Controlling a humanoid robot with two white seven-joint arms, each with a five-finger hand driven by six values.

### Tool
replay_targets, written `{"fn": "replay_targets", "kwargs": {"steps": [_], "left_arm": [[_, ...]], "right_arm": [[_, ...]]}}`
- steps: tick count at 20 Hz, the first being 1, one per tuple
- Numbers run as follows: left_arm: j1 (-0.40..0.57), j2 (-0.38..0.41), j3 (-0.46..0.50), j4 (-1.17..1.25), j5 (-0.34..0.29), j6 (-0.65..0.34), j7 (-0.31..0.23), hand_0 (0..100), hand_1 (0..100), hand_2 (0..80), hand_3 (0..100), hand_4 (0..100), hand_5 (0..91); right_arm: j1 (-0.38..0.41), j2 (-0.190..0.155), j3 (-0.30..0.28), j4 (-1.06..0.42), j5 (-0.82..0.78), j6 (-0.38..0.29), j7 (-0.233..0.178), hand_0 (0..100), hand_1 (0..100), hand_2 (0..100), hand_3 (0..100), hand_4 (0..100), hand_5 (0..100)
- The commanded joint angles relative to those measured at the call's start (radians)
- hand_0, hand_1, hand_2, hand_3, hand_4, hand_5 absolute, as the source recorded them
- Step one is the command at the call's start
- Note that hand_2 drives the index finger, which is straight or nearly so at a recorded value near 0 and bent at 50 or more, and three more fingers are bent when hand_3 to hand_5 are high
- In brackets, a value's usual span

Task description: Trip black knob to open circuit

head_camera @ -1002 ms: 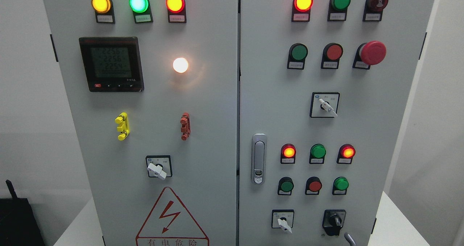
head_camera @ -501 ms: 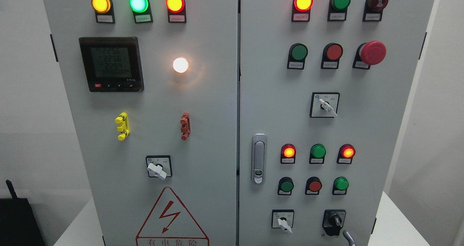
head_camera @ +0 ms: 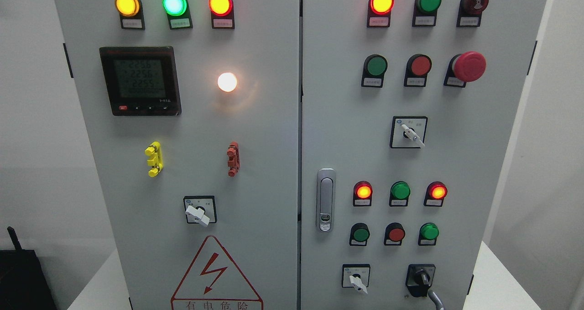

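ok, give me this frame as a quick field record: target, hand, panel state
target: black knob, lower right of the right door, not grasped
hand: only a grey tip shows at the bottom edge, just right of the knob; side and fingers cannot be told
lit lamps, right door: top red lamp, two red lamps in the lower group
left door: meter display on, white lamp lit
emergency stop: untouched

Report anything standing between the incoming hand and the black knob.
Nothing visible does. Only a grey sliver of a hand shows at the bottom edge, right beside the black knob; its nearest neighbour, the green button, sits just above.
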Motion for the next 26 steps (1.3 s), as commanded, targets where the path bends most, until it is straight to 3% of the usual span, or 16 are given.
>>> {"fn": "replay_targets", "kwargs": {"steps": [1, 26], "left_arm": [[-0.004, 0.000, 0.001, 0.000, 0.002, -0.002, 0.000, 12, 39, 0.0, 0, 0, 0.0], [-0.004, -0.002, 0.001, 0.000, 0.002, -0.002, 0.000, 12, 39, 0.0, 0, 0, 0.0]], "right_arm": [[-0.012, 0.000, 0.013, -0.028, -0.003, -0.004, 0.007, 63, 75, 0, 100, 99, 91], [-0.018, -0.003, 0.067, -0.028, -0.001, -0.004, 0.005, 63, 75, 0, 100, 98, 91]]}}
